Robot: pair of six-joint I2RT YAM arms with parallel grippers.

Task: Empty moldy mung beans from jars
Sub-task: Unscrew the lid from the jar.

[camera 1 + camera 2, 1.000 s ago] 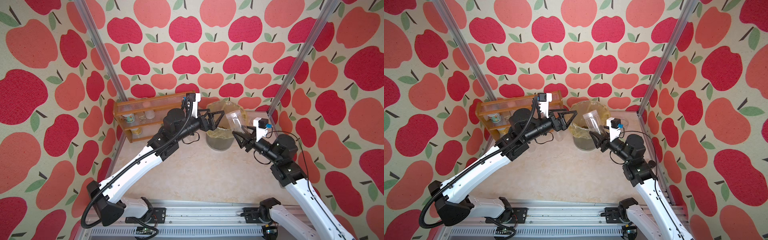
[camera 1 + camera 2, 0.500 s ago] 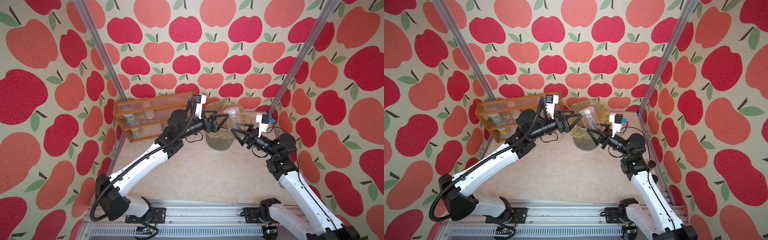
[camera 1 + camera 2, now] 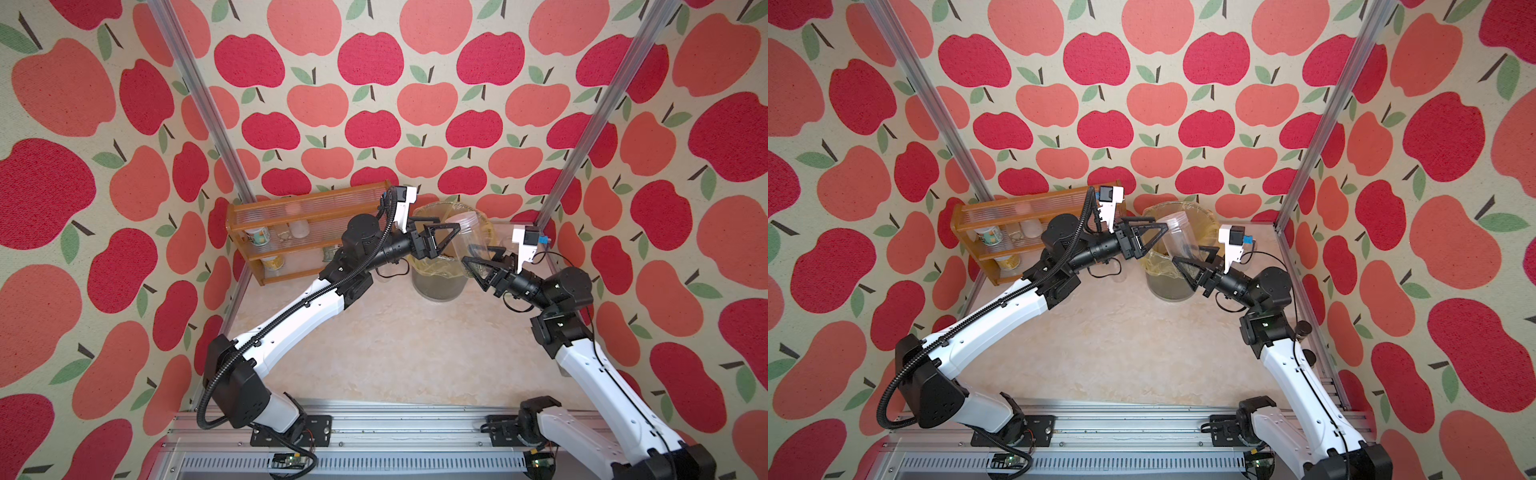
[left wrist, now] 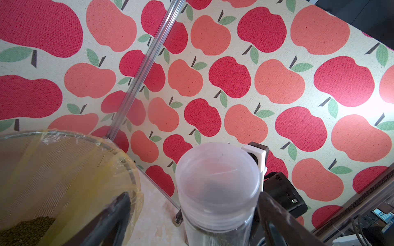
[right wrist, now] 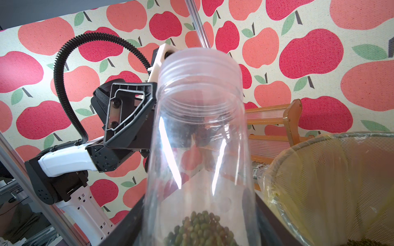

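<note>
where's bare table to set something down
Free: the tabletop between left arm and right arm, from the bin to the front rail. Crowded: by the bin, where left tool and right tool meet at the jar, and the shelf corner.

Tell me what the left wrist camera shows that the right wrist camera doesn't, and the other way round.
Only the left wrist view: the flat top of the frosted lid, and the right arm's white camera housing behind it. Only the right wrist view: the wooden rack, and the left arm's white link with its ribbed black hose. Both: the tall clear jar with mung beans low inside, the left gripper open just short of the lid, and the mesh bin lined with a yellow bag.
</note>
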